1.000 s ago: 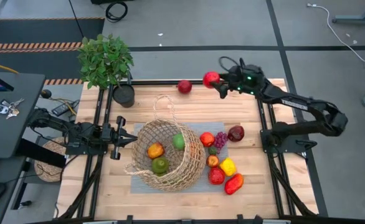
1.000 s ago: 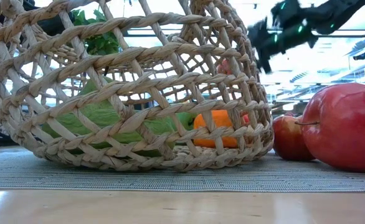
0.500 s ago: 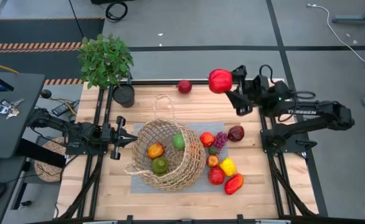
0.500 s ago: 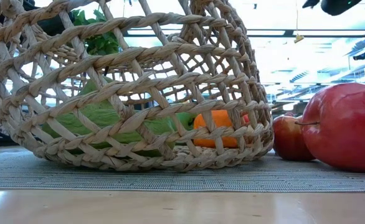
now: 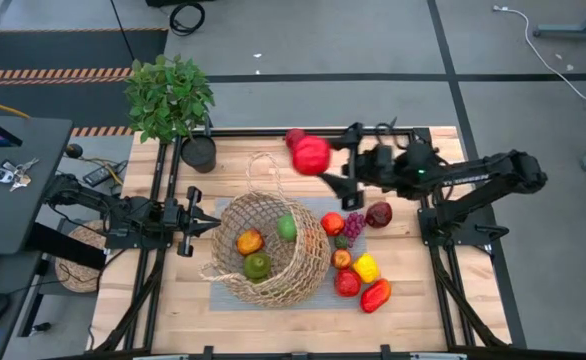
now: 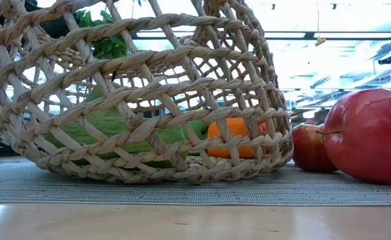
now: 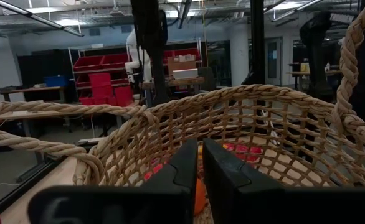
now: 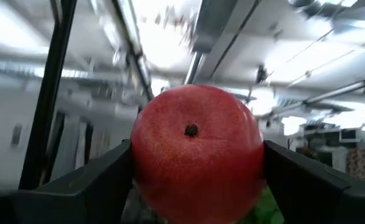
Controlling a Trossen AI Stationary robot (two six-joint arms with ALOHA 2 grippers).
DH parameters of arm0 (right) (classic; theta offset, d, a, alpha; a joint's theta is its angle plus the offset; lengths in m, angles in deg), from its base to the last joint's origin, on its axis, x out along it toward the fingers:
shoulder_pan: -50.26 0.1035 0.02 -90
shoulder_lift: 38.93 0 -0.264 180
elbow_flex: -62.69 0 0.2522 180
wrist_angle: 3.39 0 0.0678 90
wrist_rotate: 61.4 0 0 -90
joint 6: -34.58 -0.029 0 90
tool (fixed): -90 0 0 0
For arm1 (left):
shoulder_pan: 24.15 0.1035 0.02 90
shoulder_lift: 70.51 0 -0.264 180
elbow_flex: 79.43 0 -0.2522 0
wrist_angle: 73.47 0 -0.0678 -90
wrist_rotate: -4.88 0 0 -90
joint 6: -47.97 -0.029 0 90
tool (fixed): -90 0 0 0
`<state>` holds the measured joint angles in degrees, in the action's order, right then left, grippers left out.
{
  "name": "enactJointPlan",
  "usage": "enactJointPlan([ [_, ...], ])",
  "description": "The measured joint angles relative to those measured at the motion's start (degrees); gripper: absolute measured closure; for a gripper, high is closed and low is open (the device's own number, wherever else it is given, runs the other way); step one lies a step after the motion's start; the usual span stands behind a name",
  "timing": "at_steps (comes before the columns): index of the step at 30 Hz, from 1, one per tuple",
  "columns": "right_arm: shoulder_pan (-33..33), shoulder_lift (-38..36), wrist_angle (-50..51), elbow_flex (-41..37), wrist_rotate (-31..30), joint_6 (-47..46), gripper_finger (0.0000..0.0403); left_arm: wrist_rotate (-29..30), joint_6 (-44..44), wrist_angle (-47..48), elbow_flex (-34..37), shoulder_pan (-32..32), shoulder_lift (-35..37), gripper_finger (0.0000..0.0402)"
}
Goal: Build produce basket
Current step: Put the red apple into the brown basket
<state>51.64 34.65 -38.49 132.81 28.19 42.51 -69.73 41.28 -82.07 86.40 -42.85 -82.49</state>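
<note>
Grey floor point(image 5: 303, 40) with hazard-striped tape point(image 5: 53, 72); what look like red storage bins point(image 7: 114, 78) line shelves.

A leafy potted plant point(image 5: 171, 98) in a dark pot stands at the far left corner of the wooden tabletop point(image 5: 243, 160). A grey mat point(image 5: 218, 296) lies mid-tabletop. Keys point(image 5: 5, 173) rest on a side surface beyond the left edge.

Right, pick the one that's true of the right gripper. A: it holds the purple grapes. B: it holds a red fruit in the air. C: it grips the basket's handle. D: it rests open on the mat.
B: the right gripper is shut on a round red fruit, carried above the table between the far edge and the basket; the right wrist view shows the same red fruit clamped between the fingers.
</note>
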Motion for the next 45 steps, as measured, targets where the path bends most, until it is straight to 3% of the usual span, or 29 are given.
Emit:
enactJointPlan([
  [6,3.1,7.1,17.2,13.5,-4.1,6.3,0.0068,0.0,0.0,0.0,0.0,0.0,0.0,0.0371],
  [16,9.9,15.5,29.4,27.8,-11.8,25.0,0.0066,0.0,0.0,0.0,0.0,0.0,0.0,0.0370],
  [27,13.1,15.5,46.6,28.2,-12.0,56.6,0.0061,0.0,0.0,0.0,0.0,0.0,0.0,0.0365],
  [40,17.4,15.5,53.8,25.9,-12.3,68.6,0.0060,0.0,0.0,0.0,0.0,0.0,0.0,0.0368],
  [45,18.5,15.5,53.8,23.7,-16.3,70.4,0.0060,0.0,0.0,0.0,0.0,0.0,0.0,0.0367],
])
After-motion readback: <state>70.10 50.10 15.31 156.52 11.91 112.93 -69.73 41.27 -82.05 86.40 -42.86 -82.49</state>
